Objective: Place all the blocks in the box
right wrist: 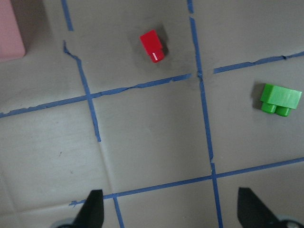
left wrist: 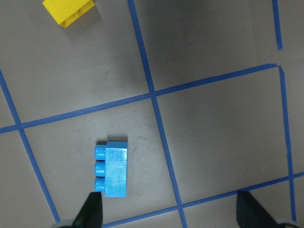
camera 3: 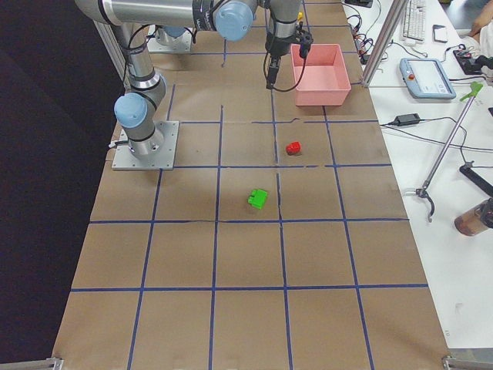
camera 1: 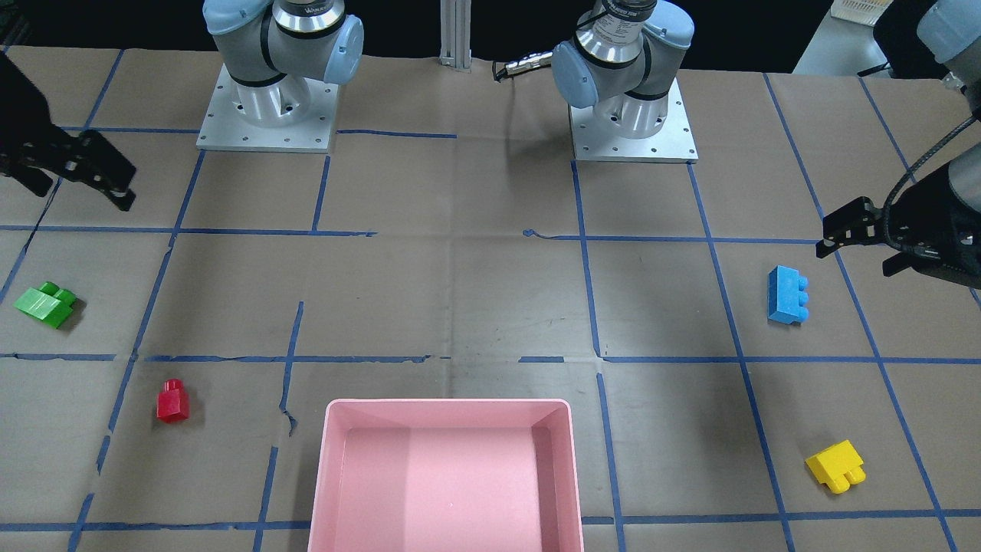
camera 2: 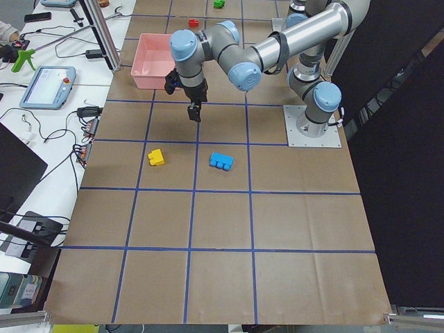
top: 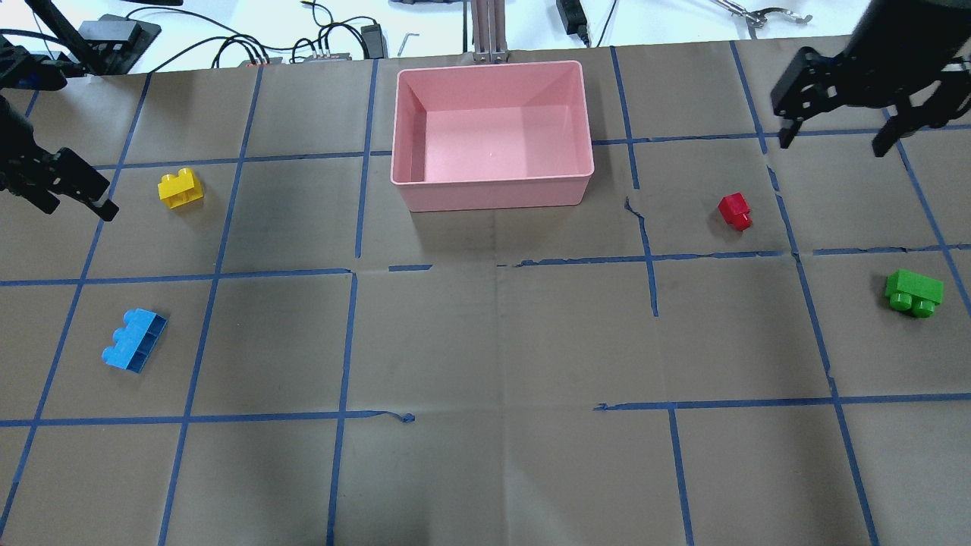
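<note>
Blue block (top: 135, 340): lower left of the overhead view, on the table, well apart from the box. It appears to lie on its side, studs pointing sideways.
Yellow block (top: 180, 187): upper left of the overhead view, nearer the box than the blue one but not touching it.
Red block (top: 735, 210): right of centre in the overhead view, the block nearest the box.
Green block (top: 914, 292): far right of the overhead view.
Handling (judged): hard moulded plastic, so light, stiff and not fragile. The smooth faces may slip under light grip.
Hold point (judged): across two flat opposite faces, clear of the studs. On the blue block, take the middle of its length.
Box (top: 493, 191): top centre of the overhead view, open and holding no blocks.
Left gripper (left wrist: 170, 213): above the blue block, jaws wide, holding nothing.
Right gripper (right wrist: 171, 211): upper right of the overhead view, jaws wide, holding nothing.
Table (top: 493, 341): brown paper with blue tape lines.
</note>
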Robot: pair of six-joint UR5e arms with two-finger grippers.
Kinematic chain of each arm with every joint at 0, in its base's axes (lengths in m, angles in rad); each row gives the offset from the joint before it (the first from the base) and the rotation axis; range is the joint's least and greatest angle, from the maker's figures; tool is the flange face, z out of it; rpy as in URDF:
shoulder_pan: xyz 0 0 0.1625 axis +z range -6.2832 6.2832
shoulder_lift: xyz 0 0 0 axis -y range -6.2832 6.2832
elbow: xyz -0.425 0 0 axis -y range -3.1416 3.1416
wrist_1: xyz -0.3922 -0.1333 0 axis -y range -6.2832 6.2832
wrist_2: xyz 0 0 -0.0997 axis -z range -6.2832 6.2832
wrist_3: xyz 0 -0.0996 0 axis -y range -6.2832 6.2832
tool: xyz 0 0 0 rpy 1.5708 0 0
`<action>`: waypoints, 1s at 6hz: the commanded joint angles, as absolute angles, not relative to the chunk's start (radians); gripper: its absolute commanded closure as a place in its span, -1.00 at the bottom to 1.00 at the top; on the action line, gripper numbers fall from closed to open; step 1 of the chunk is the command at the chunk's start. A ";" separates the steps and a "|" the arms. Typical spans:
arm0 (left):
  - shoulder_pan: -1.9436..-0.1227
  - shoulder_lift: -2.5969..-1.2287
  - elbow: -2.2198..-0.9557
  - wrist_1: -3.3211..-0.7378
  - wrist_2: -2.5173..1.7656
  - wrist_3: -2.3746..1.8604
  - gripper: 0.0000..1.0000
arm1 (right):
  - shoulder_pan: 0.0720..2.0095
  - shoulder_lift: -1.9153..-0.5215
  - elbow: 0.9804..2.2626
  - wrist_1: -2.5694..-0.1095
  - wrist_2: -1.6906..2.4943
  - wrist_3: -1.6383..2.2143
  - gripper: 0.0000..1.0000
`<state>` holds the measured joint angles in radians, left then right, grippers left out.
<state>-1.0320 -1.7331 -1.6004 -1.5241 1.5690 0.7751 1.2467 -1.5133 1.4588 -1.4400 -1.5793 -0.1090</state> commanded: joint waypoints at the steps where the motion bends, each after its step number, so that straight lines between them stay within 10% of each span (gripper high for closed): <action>1: -0.993 -1.730 -1.760 -1.366 1.569 0.825 -0.95 | 1.070 -1.452 1.459 -1.503 -1.583 -0.196 -0.99; 6: -0.982 -1.827 -1.953 -0.999 1.592 0.965 -0.92 | 0.910 -1.279 1.708 -1.985 -1.609 -0.206 -0.98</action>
